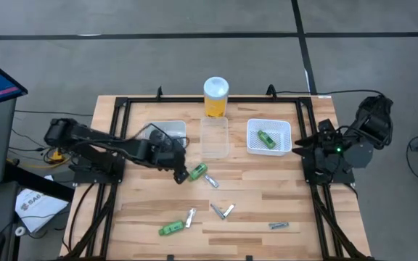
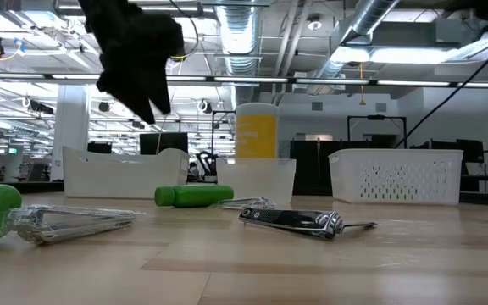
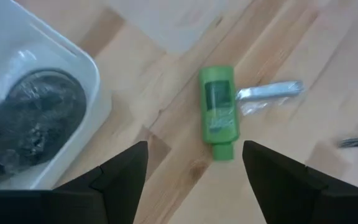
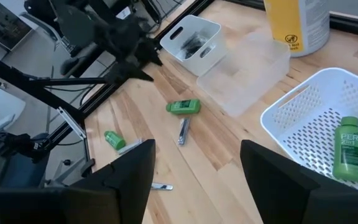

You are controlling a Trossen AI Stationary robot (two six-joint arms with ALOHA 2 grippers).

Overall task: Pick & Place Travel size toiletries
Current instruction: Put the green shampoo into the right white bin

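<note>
My left gripper (image 1: 179,172) hangs open above the table, just left of a small green bottle (image 1: 197,172) that lies on its side. In the left wrist view the bottle (image 3: 217,112) lies beyond the gap between the fingers, its cap toward the gripper (image 3: 194,149), with a slim silvery tube (image 3: 270,91) beside it. A second green bottle (image 1: 170,229) and a silvery tube (image 1: 190,217) lie near the table's near edge. A third green bottle (image 4: 349,149) lies in the white basket (image 1: 251,145). My right gripper (image 4: 197,146) waits open at the table's right edge.
A white tray (image 3: 92,68) holding a dark round pot (image 3: 36,118) stands close to the left gripper. A clear tray (image 1: 214,138) and a tall yellow cylinder (image 1: 216,96) stand at the far middle. Nail clippers (image 1: 221,211) and a silvery item (image 1: 279,226) lie on the near boards.
</note>
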